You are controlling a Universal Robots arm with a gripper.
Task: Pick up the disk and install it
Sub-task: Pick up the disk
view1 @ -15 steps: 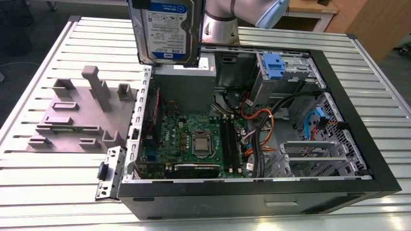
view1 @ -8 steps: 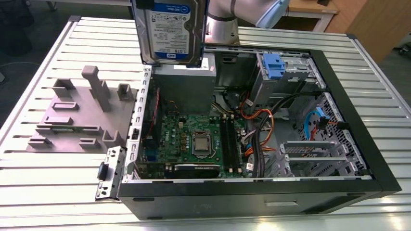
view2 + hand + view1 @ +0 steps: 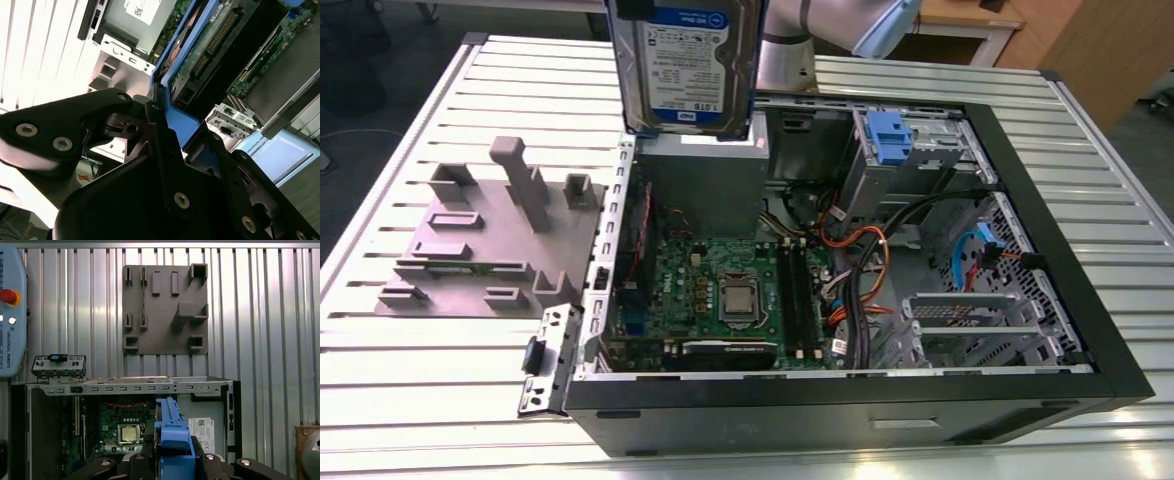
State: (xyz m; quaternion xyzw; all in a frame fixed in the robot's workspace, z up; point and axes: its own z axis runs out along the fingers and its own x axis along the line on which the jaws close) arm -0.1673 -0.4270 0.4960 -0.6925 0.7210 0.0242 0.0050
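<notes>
The claw (image 3: pixel 174 458) is clamping the disk (image 3: pixel 687 65) by its blue carrier, holding it upright, with the open case (image 3: pixel 1107 340) lying beneath the claw.

Robotics lab — slatted metal bench (image 3: pixel 427 400), opened computer case (image 3: pixel 854 405); fixture plate (image 3: pixel 467 260)

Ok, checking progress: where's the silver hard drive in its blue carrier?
Exterior view, top: silver hard drive, clamped in the gripper, above the grey metal box inside the black computer case.
</notes>
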